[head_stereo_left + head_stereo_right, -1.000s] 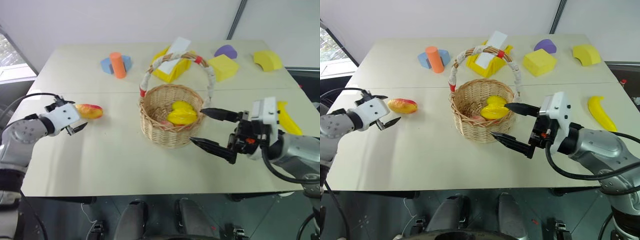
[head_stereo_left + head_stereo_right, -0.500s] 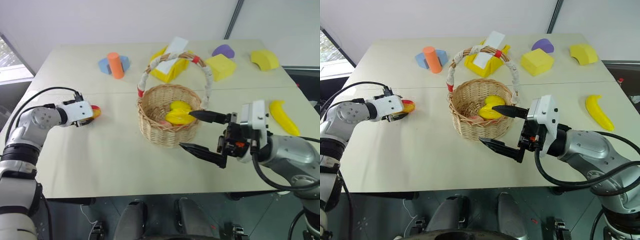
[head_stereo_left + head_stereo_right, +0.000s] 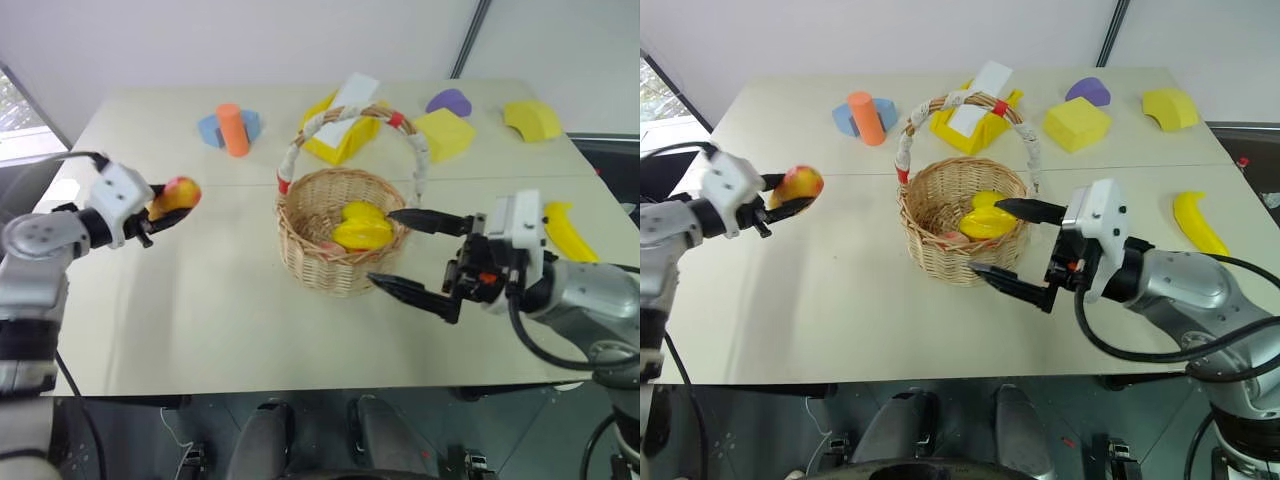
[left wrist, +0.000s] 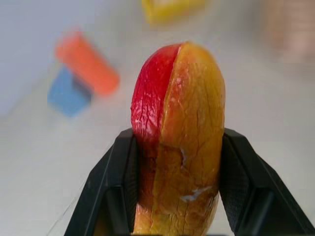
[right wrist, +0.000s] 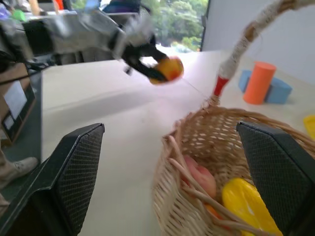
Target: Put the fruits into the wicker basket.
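- No brand, label or readable writing shows on any object.
- The mango sits at the left of the head views, lifted off the table and pinched in the left gripper; in the left wrist view the two black fingers press its sides.
- Its long axis runs along the fingers, free end pointing away from the wrist, toward the frame's middle and slightly up.
- It is an oval, red on one side and yellow-orange on the other, with a finely cracked, glossy skin.
- The basket stands upright at mid-frame, round, of tan woven wicker; its tall arched handle is wrapped in white cloth with red ends.
- Inside lie smooth yellow pieces and a peach-coloured fruit.
- The right gripper hangs just right of the basket with its long black fingers spread wide, one over the rim, one by the wall, holding nothing.
- The banana, curved and yellow, lies at the right edge, long axis running toward the frame's top.
- At the top: an orange cylinder against a blue block, yellow foam blocks and a purple block.
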Motion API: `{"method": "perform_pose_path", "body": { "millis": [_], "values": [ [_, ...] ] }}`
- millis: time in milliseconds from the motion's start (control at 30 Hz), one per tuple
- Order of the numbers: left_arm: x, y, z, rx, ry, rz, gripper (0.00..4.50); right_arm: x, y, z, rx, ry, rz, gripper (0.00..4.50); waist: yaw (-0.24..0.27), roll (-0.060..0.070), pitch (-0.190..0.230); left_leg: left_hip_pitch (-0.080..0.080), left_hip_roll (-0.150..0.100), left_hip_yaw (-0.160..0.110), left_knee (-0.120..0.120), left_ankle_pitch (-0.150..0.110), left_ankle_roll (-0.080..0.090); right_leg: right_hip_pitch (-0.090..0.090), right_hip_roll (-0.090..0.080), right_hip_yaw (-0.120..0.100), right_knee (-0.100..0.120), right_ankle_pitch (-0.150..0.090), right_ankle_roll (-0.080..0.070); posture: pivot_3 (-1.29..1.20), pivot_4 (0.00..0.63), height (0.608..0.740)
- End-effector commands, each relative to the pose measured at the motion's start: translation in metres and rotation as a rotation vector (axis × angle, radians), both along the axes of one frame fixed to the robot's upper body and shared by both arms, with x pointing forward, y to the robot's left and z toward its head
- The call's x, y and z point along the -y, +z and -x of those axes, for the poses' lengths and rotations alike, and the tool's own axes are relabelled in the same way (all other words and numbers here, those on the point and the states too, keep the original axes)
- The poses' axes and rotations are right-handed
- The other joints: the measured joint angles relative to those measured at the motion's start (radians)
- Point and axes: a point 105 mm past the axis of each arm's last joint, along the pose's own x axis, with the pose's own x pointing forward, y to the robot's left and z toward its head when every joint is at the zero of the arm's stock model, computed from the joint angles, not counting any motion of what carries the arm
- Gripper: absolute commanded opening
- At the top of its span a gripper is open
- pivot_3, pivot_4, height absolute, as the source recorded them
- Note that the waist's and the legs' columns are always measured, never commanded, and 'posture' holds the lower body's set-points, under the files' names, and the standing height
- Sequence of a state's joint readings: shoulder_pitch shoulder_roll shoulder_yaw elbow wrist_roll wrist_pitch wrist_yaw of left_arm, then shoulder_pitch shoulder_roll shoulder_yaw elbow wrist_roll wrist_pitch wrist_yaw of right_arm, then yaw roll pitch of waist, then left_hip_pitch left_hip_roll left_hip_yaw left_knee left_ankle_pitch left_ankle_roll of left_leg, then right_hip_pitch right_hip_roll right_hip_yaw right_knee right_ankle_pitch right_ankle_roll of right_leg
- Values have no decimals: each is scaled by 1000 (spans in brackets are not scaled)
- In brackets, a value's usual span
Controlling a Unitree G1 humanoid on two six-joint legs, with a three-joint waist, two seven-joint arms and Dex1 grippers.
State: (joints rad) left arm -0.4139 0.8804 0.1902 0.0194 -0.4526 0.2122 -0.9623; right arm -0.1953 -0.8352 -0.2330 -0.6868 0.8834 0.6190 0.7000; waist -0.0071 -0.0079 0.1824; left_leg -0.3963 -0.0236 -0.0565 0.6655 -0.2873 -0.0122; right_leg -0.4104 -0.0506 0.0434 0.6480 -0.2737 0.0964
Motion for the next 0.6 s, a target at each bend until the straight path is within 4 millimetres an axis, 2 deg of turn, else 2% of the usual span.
{"method": "perform_pose_path", "body": {
  "millis": [33,133,233,300,367,433,500,600],
  "values": [
    [74,34,42,-27,-275,164,1681,22,15,-7,72,-74,5,4500,9,0,0,0,0,0,0,0,0,1,-1,0,-1,0,0,0,150,740],
    [122,23,47,-46,-351,151,1681,32,15,-13,79,-110,22,4500,17,1,0,6,-1,0,0,0,0,6,-1,0,-1,0,0,0,150,740],
    [161,20,39,-45,-379,183,1681,36,15,-15,88,-131,27,4500,16,0,0,6,-1,0,1,0,0,7,3,0,0,0,0,0,150,740],
    [185,18,25,-21,-365,189,1681,37,16,-13,97,-147,23,4500,14,0,0,6,-1,0,1,0,0,5,5,0,1,0,0,0,150,740],
    [197,15,12,1,-338,179,1681,39,16,-10,100,-164,21,4500,13,0,0,6,-1,0,1,0,0,5,6,0,1,0,0,0,150,740],
    [202,14,8,-8,-341,197,1681,40,15,-8,96,-182,19,4500,9,0,0,6,-1,1,1,0,0,5,7,0,1,0,0,0,150,740],
    [205,12,7,-17,-367,204,2745,44,12,-6,87,-210,14,4500,6,0,0,6,0,1,1,0,0,4,7,1,1,0,0,0,150,740],
    [207,11,10,-38,-405,223,4168,62,5,-11,48,-317,-8,4500,9,0,0,6,0,1,1,1,0,4,6,1,1,0,0,0,150,740]
  ]
}}
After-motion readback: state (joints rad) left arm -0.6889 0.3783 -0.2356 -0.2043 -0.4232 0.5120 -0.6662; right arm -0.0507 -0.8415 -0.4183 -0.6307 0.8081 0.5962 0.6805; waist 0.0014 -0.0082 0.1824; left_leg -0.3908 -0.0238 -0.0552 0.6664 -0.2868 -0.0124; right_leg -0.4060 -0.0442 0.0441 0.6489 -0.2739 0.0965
